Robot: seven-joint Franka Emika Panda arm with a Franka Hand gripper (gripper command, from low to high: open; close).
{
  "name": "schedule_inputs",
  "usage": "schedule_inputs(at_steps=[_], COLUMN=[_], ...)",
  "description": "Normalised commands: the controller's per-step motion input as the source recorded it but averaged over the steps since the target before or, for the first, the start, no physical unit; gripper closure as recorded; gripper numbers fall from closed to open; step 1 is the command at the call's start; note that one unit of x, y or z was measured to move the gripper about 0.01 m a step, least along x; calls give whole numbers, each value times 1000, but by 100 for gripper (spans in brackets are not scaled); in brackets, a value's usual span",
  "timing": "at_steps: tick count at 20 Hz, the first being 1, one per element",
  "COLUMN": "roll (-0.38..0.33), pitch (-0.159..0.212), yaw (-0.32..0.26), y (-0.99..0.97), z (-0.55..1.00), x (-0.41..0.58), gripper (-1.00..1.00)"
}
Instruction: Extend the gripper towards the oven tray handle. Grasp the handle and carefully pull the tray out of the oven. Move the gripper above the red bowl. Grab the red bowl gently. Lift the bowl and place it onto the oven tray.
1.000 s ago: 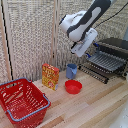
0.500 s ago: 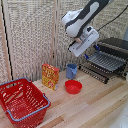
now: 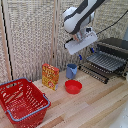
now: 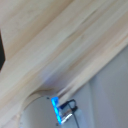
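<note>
Tray's out: oven tray [image 3: 104, 62] sits just beside your gripper [image 3: 92, 49], red bowl [image 3: 73, 86] well below and off to the side. Jaws are wide open. Watch the blue cup [image 3: 72, 71] near the bowl; a sloppy descent clips it.

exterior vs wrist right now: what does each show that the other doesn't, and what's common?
Exterior only: the gripper above the oven tray, pulled out of the oven; the red bowl, blue cup, orange box and red basket on the table.
Wrist only: a blurred close-up of pale wood with a small blue-lit object; I can't identify it.
Shared: probably only the wooden surface.
</note>
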Motion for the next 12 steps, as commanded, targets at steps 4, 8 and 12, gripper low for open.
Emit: schedule_inputs(at_steps=[4,8,12], roll=[131,125,140], pitch=[-201,-153,-101], yaw=[-153,-141,-109], y=[438,388,318], z=[-286,-411,-573], x=[-86,-181,-324], gripper=[-100,-100,-100])
